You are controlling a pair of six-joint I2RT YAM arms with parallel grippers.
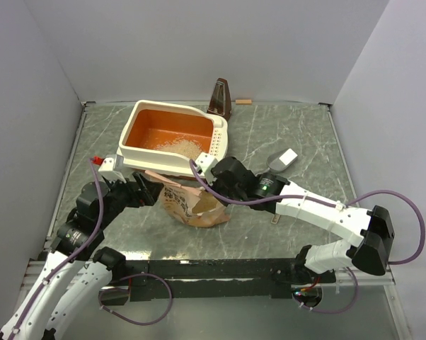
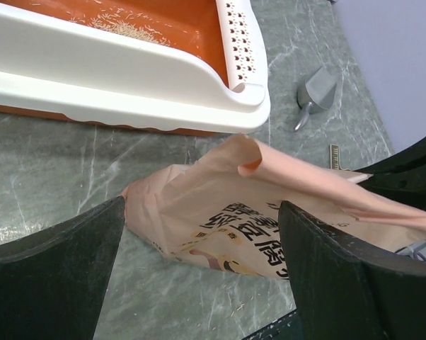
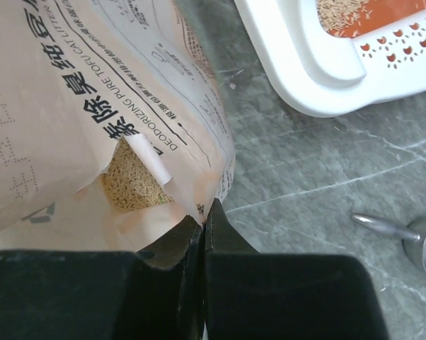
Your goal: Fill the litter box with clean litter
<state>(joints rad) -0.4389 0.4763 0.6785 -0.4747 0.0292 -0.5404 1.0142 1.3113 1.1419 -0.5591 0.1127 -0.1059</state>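
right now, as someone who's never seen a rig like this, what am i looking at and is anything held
This is a robot: left arm and right arm bolted at the edge of a table, each ending in a two-finger gripper. One picture looks down from above; the other two come from cameras on the wrists. On the table lie a litter box with clean litter inside, a tan bag of litter, a grey scoop and a metronome. The right gripper is shut on the bag's open edge. The left gripper is open and empty, facing the bag.
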